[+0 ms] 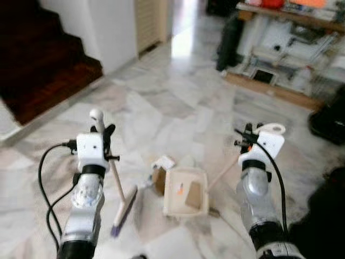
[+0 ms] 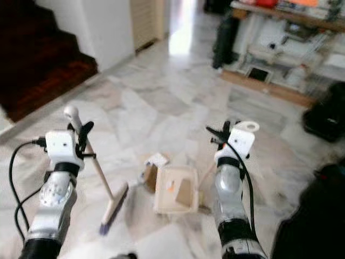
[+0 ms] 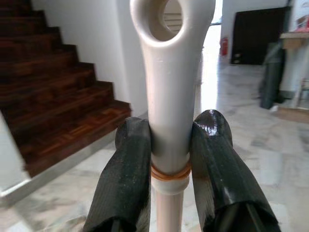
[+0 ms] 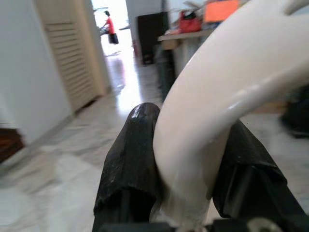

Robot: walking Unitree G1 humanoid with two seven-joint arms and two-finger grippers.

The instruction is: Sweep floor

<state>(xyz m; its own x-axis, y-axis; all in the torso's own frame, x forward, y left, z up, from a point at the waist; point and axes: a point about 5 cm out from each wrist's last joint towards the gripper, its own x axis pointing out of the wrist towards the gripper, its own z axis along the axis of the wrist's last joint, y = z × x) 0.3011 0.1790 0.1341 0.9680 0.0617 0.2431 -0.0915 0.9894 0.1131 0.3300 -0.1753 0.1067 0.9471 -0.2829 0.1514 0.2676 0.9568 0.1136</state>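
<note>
A pale marble floor runs from the dark wooden stairs at its left edge to a cluttered shelf unit along its far right edge. A person in a red top stands far off down the bright hallway.

Near the floor's middle lies a cream dustpan, its mouth toward the robot's left and its long handle slanting up and to the right into the right hand. In the right wrist view the two black fingers are clamped on the white looped grip of that handle.

The broom stands tilted beside the dustpan on its left: the long axis runs from the white ringed top, held by the left hand, down and slightly right to the bristle head resting on the floor. The left fingers pinch the white shaft just above an orange band.

Between the broom head and the dustpan sit small scraps, seemingly cardboard and paper, though blur makes this uncertain; a brown piece and an orange bit lie inside the pan.
</note>
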